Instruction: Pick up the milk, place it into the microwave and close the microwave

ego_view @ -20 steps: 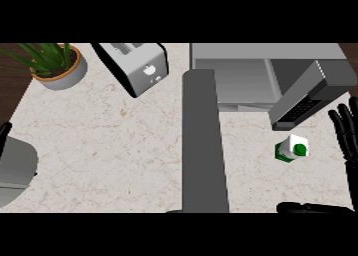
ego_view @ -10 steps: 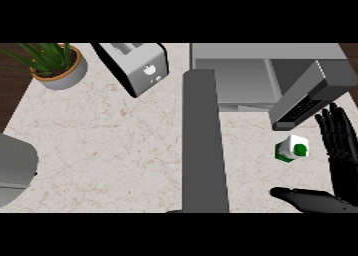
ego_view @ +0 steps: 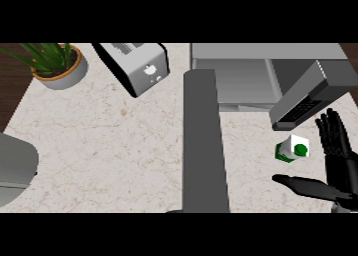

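Milk (ego_view: 292, 149) stands on the counter (ego_view: 115, 145), just beside the right hand (ego_view: 343, 170). Its fingers (ego_view: 331, 131) are straight and apart, so they should curl round the carton's sides.

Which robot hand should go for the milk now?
The right robot hand. It is open right beside the milk, fingers straight and thumb spread below the carton, not touching it. Of the left arm nothing shows.

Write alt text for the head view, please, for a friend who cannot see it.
Seen from above, a robot's black right hand, fingers straight and thumb spread, sits just right of a small white-and-green milk carton on a pale stone counter, not yet holding it. Behind the carton a grey microwave stands with its door open; a toaster and potted plant sit farther left.
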Motion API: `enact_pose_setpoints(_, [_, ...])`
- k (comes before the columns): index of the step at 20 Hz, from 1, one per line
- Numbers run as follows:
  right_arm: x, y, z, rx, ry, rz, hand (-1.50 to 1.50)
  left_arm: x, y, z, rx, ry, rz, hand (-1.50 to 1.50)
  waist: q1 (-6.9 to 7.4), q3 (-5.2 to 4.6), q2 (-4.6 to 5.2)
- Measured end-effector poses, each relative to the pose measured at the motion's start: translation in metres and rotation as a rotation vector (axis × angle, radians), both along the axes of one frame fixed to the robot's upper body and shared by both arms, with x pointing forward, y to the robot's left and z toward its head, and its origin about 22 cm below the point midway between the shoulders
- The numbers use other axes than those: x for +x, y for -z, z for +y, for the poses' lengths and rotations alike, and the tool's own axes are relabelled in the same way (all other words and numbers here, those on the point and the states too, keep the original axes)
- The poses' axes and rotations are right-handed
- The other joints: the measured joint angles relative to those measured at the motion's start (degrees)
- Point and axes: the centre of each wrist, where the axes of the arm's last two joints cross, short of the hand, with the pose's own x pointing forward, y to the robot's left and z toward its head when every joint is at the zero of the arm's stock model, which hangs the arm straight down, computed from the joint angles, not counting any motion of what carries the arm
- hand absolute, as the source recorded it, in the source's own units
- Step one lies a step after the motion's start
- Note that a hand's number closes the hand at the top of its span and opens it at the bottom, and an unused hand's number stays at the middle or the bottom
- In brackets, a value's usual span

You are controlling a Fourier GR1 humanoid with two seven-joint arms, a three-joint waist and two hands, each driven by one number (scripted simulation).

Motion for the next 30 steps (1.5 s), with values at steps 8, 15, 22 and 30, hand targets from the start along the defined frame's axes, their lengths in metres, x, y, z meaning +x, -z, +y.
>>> enact_pose_setpoints(8, [-0.003,0.052,-0.033,-0.011,0.057,0.04,-1.5,-0.005,-0.002,0.001,-0.003,0.001,0.001,-1.5,0.02,0.01,0.02])
enact_pose_setpoints(15, [-0.003,0.087,-0.049,0.008,0.045,0.065,-1.5,-0.006,-0.004,0.007,-0.004,0.004,0.0,-1.5,0.0,0.0,0.02])
enact_pose_setpoints(22, [0.009,0.108,-0.058,-0.006,0.029,0.066,-1.5,-0.011,-0.007,0.003,-0.005,0.01,0.0,-1.5,0.08,0.0,0.02])
enact_pose_setpoints(30, [0.014,0.133,-0.063,-0.042,0.051,0.075,-1.5,-0.015,-0.013,0.015,-0.009,0.007,0.0,-1.5,0.31,0.03,0.09])
